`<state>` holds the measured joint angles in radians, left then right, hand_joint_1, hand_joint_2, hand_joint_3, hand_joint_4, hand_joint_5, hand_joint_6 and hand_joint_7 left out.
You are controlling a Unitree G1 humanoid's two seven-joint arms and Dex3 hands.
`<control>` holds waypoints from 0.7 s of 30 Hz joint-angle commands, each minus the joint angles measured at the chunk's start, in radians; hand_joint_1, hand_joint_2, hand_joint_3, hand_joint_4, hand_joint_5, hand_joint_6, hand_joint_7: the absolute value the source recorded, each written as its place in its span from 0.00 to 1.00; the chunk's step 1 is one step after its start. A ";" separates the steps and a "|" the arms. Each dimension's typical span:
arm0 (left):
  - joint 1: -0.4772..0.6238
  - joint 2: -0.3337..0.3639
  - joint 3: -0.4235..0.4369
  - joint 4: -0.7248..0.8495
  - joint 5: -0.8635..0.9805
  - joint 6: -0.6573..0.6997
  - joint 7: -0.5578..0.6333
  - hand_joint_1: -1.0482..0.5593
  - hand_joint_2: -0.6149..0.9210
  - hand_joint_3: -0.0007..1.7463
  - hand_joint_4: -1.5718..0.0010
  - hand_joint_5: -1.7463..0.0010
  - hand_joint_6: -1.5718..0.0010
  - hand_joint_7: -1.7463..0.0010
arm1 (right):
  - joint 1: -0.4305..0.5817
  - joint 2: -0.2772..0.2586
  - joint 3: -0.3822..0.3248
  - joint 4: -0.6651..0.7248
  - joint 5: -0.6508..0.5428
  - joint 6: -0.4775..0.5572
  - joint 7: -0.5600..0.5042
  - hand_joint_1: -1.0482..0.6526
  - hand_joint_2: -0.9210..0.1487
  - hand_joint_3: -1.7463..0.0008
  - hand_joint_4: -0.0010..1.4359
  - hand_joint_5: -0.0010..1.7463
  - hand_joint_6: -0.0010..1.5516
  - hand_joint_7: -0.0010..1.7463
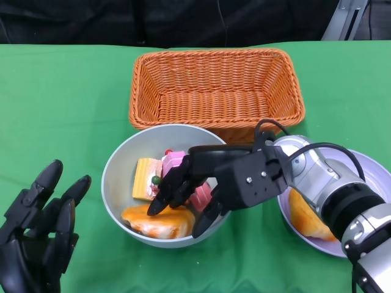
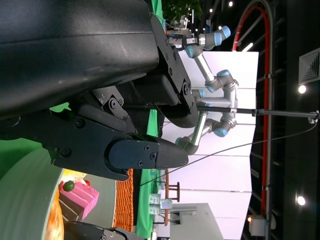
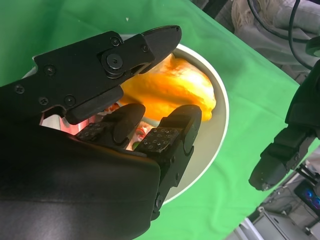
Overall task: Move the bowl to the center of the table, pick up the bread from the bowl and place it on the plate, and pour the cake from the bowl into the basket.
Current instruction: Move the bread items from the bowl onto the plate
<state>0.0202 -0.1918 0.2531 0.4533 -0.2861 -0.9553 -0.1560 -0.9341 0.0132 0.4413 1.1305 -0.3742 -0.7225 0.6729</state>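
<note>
The right hand [image 1: 201,192] is matte black with blocky segmented fingers, round screws at the pivots and dotted grip pads [image 3: 162,137]; black cables loop over its silver forearm [image 1: 317,174]; the left hand [image 1: 36,235] is black too.

Right hand [image 1: 186,189] reaches forward, fingers spread; left hand [image 1: 38,235] rests open.
</note>
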 commanded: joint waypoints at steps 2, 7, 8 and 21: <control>0.017 0.005 0.003 -0.011 -0.006 0.004 0.012 0.35 1.00 0.17 0.37 1.00 0.46 1.00 | 0.002 0.000 0.005 0.018 -0.003 0.007 0.004 0.28 0.11 1.00 0.54 0.01 0.51 0.01; 0.017 0.006 0.003 -0.009 -0.010 0.000 0.008 0.35 1.00 0.18 0.37 1.00 0.46 1.00 | -0.001 0.006 0.009 0.032 -0.004 0.015 0.009 0.27 0.11 1.00 0.53 0.01 0.51 0.00; 0.017 0.006 0.003 -0.009 -0.011 0.000 0.008 0.35 1.00 0.18 0.38 1.00 0.46 1.00 | -0.001 0.007 0.009 0.034 -0.004 0.017 0.010 0.27 0.11 1.00 0.52 0.01 0.51 0.00; 0.021 -0.002 0.001 -0.009 -0.019 -0.006 0.006 0.35 1.00 0.17 0.37 1.00 0.45 1.00 | 0.002 0.012 0.020 0.032 -0.017 0.012 -0.008 0.28 0.12 1.00 0.54 0.01 0.49 0.00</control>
<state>0.0307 -0.1997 0.2505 0.4527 -0.2944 -0.9551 -0.1561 -0.9344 0.0257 0.4513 1.1563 -0.3783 -0.7125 0.6623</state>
